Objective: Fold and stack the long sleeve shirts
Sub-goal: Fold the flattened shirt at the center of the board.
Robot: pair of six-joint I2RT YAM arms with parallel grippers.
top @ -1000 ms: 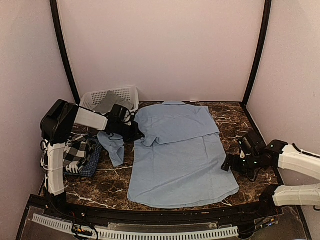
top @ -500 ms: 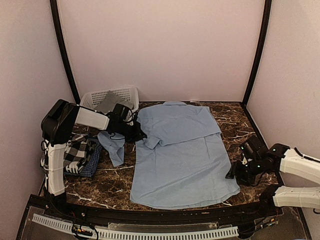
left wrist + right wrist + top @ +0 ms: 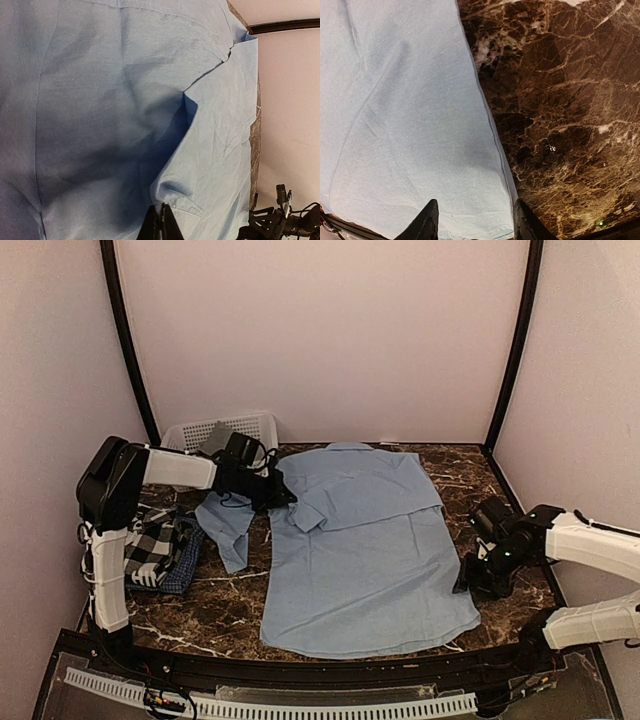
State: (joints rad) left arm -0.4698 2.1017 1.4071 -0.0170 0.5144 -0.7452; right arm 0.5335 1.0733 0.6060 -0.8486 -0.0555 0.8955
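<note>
A plain light blue shirt [image 3: 365,560] lies spread face down in the middle of the marble table, its right sleeve folded across the back. My left gripper [image 3: 283,497] is shut on a fold of this shirt [image 3: 125,100] at its left shoulder; the cloth bunches at the fingertips [image 3: 161,220]. Its left sleeve [image 3: 228,525] trails to the left. My right gripper [image 3: 463,580] is open just above the shirt's right hem edge [image 3: 490,120], fingers [image 3: 427,220] astride the cloth. A black-and-white checked shirt [image 3: 150,545] and a dark blue fine-checked one [image 3: 182,565] lie piled at the left edge.
A white lattice basket [image 3: 215,432] holding a grey shirt [image 3: 222,443] stands at the back left. Bare brown marble [image 3: 570,100] shows to the right of the shirt. Pink walls and black posts [image 3: 510,350] enclose the table.
My right gripper has moved toward the shirt's lower right edge and hovers over its hem. My left gripper has shifted slightly back and right, still holding the shoulder fold.
</note>
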